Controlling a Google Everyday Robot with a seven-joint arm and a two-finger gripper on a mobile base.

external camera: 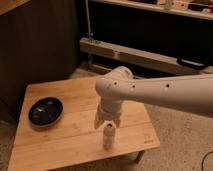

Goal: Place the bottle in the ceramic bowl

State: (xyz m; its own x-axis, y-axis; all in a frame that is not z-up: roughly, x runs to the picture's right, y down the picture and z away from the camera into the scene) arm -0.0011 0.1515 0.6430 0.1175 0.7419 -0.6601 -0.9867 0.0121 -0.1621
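The bottle (108,138), small and whitish with a white cap, stands upright on the wooden table (60,145) near its front right part. My gripper (108,123) hangs straight down from the white arm (150,95), directly over the bottle's cap and close to it. The ceramic bowl (45,111), dark, glossy and shallow, sits on the left side of the table, well to the left of the bottle and gripper. Nothing shows inside the bowl.
The table's front edge and right corner (150,142) lie close to the bottle. A dark cabinet wall (40,45) rises behind the table. A low shelf rail (145,57) runs across the back right. Speckled floor (185,145) lies to the right.
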